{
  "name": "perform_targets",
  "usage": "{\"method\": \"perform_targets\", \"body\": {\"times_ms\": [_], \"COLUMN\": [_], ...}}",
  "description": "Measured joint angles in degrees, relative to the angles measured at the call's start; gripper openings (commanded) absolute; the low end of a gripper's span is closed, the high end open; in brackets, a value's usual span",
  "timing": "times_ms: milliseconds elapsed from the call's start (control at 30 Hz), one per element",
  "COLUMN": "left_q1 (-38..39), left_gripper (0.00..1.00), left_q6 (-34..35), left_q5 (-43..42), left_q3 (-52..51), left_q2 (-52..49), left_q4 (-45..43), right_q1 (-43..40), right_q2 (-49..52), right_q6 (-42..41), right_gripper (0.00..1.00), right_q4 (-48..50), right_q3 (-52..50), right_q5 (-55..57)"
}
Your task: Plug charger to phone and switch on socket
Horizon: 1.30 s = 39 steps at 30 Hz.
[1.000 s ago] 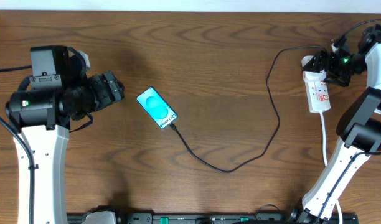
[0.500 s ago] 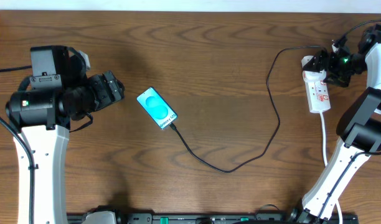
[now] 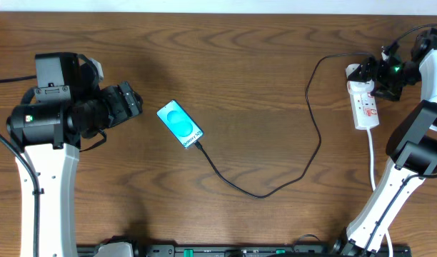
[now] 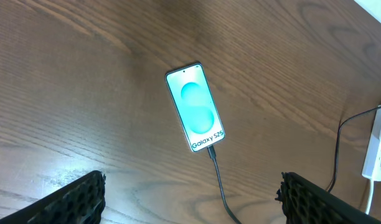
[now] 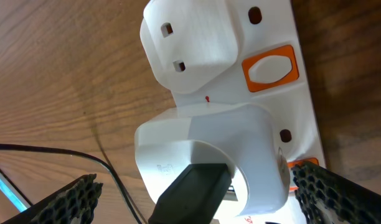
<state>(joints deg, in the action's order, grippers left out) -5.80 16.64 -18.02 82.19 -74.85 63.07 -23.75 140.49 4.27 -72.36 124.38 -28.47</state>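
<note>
- Now the right claw is hovering directly over the power strip, with its jaws spread wide and gripping nothing.
- The cable is running from the white adapter seated in the strip and looping across the desk. Its far tip appears to be sitting in the phone, so plugging looks done and switching looks like the step in hand.
- The phone is lying flat, well away from the strip. The left claw is waiting beyond it, even farther from the strip, released and empty.
- One orange switch is showing on the strip beside a blank white plug, and a second is peeking out just past the adapter. I cannot tell for certain which one is feeding the adapter, though the nearer one seems likelier.
- Doing this well probably means narrowing the jaws and pressing one fingertip straight down on that switch, while steering clear of the adapter and cable so the strip is not sliding.
</note>
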Motion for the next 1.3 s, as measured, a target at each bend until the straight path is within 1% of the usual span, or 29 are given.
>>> {"method": "perform_targets", "body": {"times_ms": [533, 1067, 1200, 1300], "left_q1": [0.0, 0.0, 0.0, 0.0], "left_gripper": [0.9, 0.9, 0.9, 0.9], "left_q6": [0.0, 0.0, 0.0, 0.0], "left_q5": [0.2, 0.2, 0.2, 0.2], "left_q3": [0.0, 0.0, 0.0, 0.0], "left_q2": [0.0, 0.0, 0.0, 0.0], "left_q4": [0.1, 0.1, 0.0, 0.0], "right_q1": [0.4, 2.1, 2.3, 2.2], "right_q2": [-0.2, -0.8, -2.8, -7.7], "right_q6": [-2.3, -3.6, -3.6, -3.6], "right_gripper": [0.99, 0.99, 0.99, 0.99], "right_q4": [-2.7, -4.3, -5.8, -7.1], "right_q3": [-0.3, -0.8, -1.7, -2.3], "right_q5": [-3.2, -2.7, 0.2, 2.8]}}
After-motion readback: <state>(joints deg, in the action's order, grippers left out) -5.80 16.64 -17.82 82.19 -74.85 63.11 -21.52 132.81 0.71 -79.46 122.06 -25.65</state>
